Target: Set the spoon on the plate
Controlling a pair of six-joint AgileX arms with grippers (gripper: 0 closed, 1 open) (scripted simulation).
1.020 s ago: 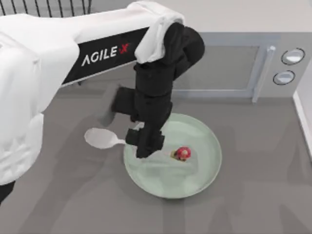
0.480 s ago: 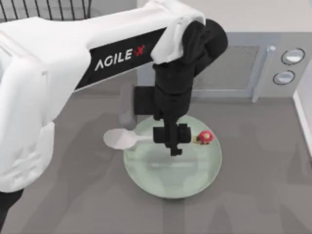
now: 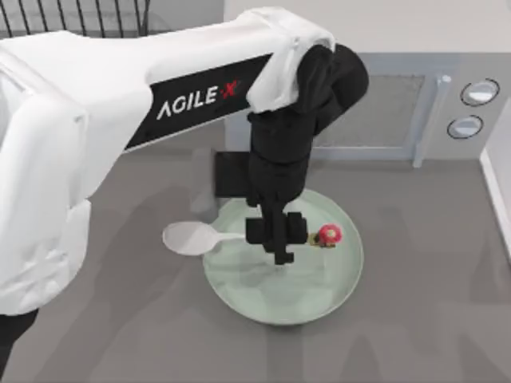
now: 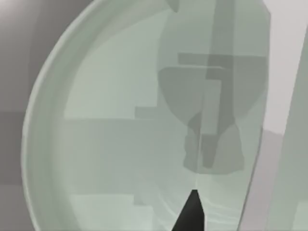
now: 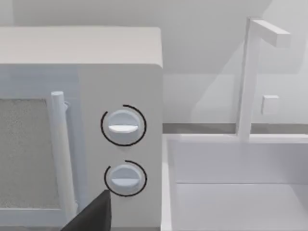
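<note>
A microwave (image 3: 375, 108) stood at the back of the grey table (image 3: 431, 319), right of centre in the top view. Its door had a mesh window (image 5: 24, 154) and an upright bar handle (image 3: 429, 120). Two round dials (image 5: 123, 126) sat one above the other on its panel, right of the handle. Just beside the microwave's right lay a white sink (image 5: 236, 187) with a tall white tap (image 5: 250, 72). A dark wire rack (image 3: 76, 14) stood at the table's back left corner.
</note>
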